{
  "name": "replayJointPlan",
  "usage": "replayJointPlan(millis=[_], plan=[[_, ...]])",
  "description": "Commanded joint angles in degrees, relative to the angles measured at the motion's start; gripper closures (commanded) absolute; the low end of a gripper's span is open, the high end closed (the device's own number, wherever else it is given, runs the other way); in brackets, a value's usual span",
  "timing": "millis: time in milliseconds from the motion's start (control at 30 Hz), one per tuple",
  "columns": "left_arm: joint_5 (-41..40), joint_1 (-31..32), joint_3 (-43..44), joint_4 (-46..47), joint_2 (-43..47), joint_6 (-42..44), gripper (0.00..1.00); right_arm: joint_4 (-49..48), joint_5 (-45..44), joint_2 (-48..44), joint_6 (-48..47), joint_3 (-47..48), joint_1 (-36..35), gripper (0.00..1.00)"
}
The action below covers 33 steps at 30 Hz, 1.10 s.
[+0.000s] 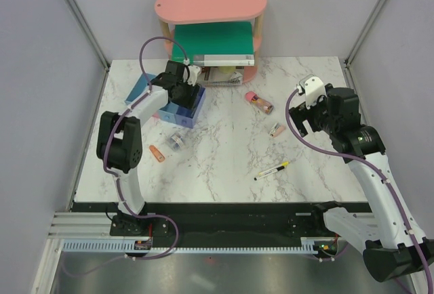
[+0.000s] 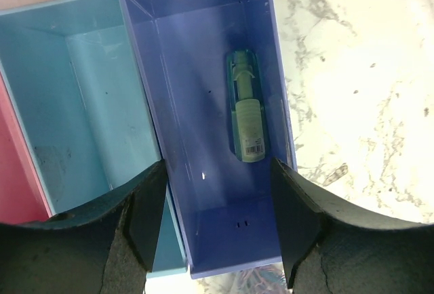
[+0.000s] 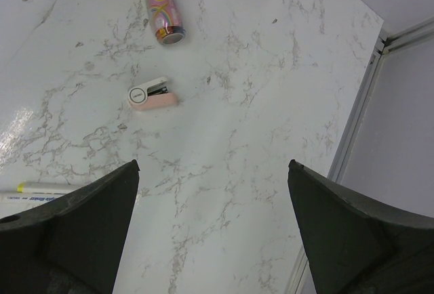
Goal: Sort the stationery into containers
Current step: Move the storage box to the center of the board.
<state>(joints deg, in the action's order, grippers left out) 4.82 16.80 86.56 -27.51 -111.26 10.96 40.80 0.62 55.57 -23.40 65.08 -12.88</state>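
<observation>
My left gripper (image 1: 186, 94) hangs open over the row of containers (image 1: 178, 113) at the table's left. In the left wrist view its fingers (image 2: 146, 219) frame the purple-blue bin (image 2: 196, 91), and nothing is between them. A green piece (image 2: 246, 108) lies loose on that bin's floor. A light blue bin (image 2: 81, 104) and a pink one (image 2: 13, 179) adjoin it. My right gripper (image 1: 305, 114) (image 3: 213, 172) is wide open above bare marble. Near it lie a pink-red piece (image 3: 161, 6) (image 1: 259, 101), a pale pink piece (image 3: 152, 94) (image 1: 276, 130) and the yellow-and-black pen (image 1: 272, 170) (image 3: 41, 189). An orange piece (image 1: 157, 153) and a clear roll (image 1: 175, 141) lie in front of the bins.
A pink oval two-tier shelf (image 1: 210, 3) stands at the back, holding a large green book (image 1: 210, 40) and spiral notebooks (image 1: 227, 60). Grey walls with metal frame posts (image 3: 359, 124) close in the table on the left, right and back.
</observation>
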Motion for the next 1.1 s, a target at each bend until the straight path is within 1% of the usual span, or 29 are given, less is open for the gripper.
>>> replayJointPlan(millis=[0, 100, 433, 567, 767, 933, 1067], plan=[[8.8, 3.76, -1.66, -6.33, -4.67, -6.3, 0.32, -0.54, 0.26, -1.34, -0.42, -0.48, 0.14, 0.02], [10.21, 5.26, -1.92, -6.51, -4.23, -6.48, 0.32, -0.28, 0.26, -1.87, -0.77, -0.65, 0.05, 0.02], [22.5, 7.02, -2.54, -8.26, -3.0, -6.74, 0.32, 0.25, 0.52, -2.13, -0.77, -0.66, 0.14, 0.02], [24.62, 7.28, -2.54, -8.44, -1.33, -6.66, 0.32, 0.51, 0.78, -2.05, -0.6, -0.74, 0.05, 0.02], [20.68, 7.2, -2.28, -8.53, 4.38, -3.68, 0.32, 0.6, 3.76, -1.26, -0.42, -1.09, 0.05, 0.02], [13.47, 7.28, -3.15, -8.62, 10.36, -1.56, 0.31, -0.89, 7.54, 1.9, 1.16, -0.57, 0.23, 0.02], [8.64, 7.2, -3.95, -6.52, 13.44, -0.68, 0.31, -3.26, 10.71, 6.12, 3.35, 0.31, -0.03, 0.02]])
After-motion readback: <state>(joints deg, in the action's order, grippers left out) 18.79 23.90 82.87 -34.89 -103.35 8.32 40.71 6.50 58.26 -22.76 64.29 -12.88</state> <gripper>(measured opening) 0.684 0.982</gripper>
